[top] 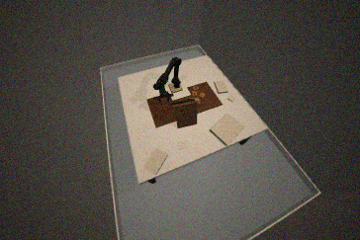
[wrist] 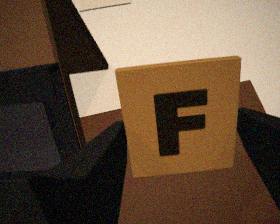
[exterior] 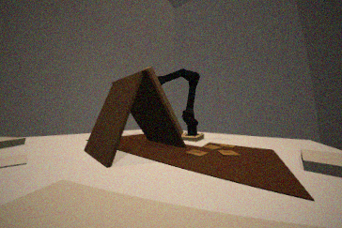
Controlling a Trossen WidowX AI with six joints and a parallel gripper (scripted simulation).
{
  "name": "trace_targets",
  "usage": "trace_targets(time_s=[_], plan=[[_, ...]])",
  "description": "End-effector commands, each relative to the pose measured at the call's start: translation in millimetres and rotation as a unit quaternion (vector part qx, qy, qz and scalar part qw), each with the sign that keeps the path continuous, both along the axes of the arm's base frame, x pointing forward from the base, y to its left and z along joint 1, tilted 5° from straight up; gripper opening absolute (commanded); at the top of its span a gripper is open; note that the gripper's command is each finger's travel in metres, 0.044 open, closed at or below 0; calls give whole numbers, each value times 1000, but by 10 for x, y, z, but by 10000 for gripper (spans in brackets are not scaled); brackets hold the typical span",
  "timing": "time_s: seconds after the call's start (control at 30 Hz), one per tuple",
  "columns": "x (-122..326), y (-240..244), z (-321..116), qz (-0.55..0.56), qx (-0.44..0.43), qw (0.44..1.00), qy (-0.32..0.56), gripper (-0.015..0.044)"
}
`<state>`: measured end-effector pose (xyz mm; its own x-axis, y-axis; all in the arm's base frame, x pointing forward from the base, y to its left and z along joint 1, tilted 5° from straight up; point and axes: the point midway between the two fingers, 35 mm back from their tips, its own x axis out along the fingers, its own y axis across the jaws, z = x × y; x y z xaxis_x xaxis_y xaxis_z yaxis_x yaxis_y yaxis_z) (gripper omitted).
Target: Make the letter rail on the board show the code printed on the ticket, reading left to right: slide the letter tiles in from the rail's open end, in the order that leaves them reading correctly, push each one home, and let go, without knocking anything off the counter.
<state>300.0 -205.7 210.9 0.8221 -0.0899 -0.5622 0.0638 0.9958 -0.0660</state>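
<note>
My gripper (wrist: 180, 123) (top: 167, 101) is shut on a tan tile with a black F (wrist: 138, 100), which faces the wrist camera upright in the image. The brown board (top: 160, 118) (exterior: 268, 173) (wrist: 176, 202) lies below it. The tile's height over the board is hard to tell. In the exterior view the gripper is in sight just right of the brown folded stand (exterior: 110, 126) (top: 187, 118) (wrist: 21, 35). Other tan tiles lie on the board's right part, including one tile (top: 202, 95) (exterior: 228, 152); their letters are unreadable. The rail (top: 185, 102) is a small dark strip. No ticket print is readable.
The stand rises close beside the gripper, at the wrist view's upper left. A dark blocky shape fills that view's lower left. Flat pale slabs lie about the counter, a large one (top: 228, 128) at the front right, others (top: 156, 161) (top: 221, 87) at front left and right.
</note>
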Motion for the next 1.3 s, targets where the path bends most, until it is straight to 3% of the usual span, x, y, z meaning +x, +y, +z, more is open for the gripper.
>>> trace_targets(time_s=[0.0,1.27], plan=[[-4,25,-22,-3,3,1000,2,0],[10,214,-31,-3,4,1000,1,0]])
